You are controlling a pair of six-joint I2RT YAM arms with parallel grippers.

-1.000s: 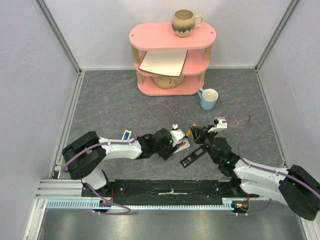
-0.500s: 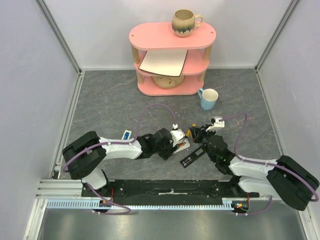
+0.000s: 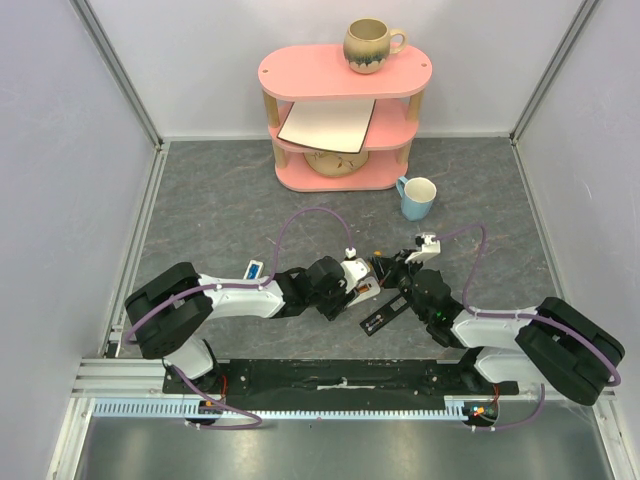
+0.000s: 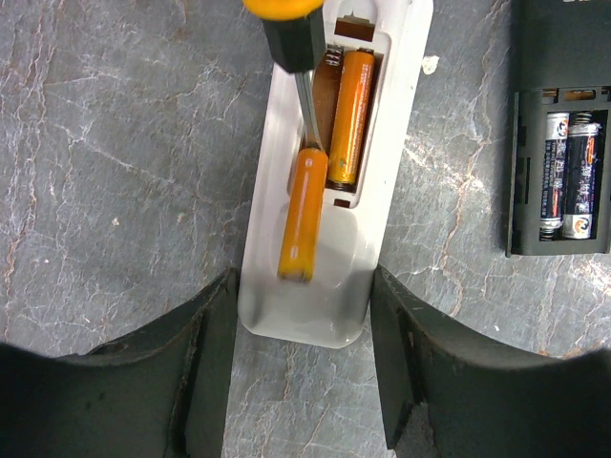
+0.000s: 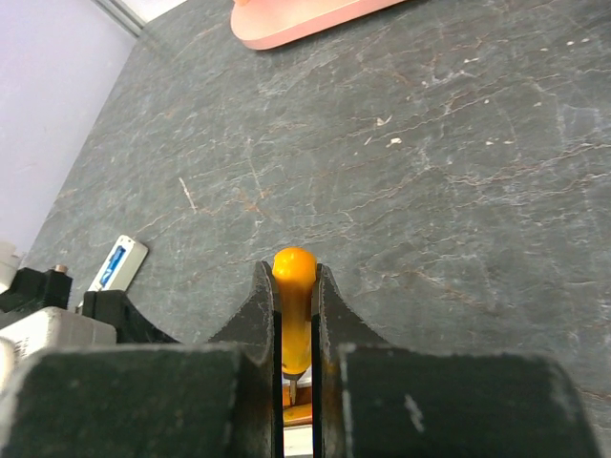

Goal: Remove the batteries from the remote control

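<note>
On the bench (image 3: pixel 220 210), the left hand (image 4: pixel 302 296) clamps the white remote (image 4: pixel 401 114) at its left end. One orange battery (image 4: pixel 350 114) sits in the open bay (image 4: pixel 326 91), axis roughly left-right. The other battery (image 4: pixel 301 215) tilts out leftward over the bay's edge. The right hand (image 5: pixel 295 324) pinches the screwdriver (image 4: pixel 298 38), its shaft in the bay. A black remote (image 4: pixel 530 172) lies just nearer, apart, with open bench on the far side.

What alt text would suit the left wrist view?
A white remote, clamped in the left hand, has its battery bay open: a screwdriver tip meets one orange battery lying half out, and a second orange battery sits seated. Beside it lies a black remote holding two cells.
</note>
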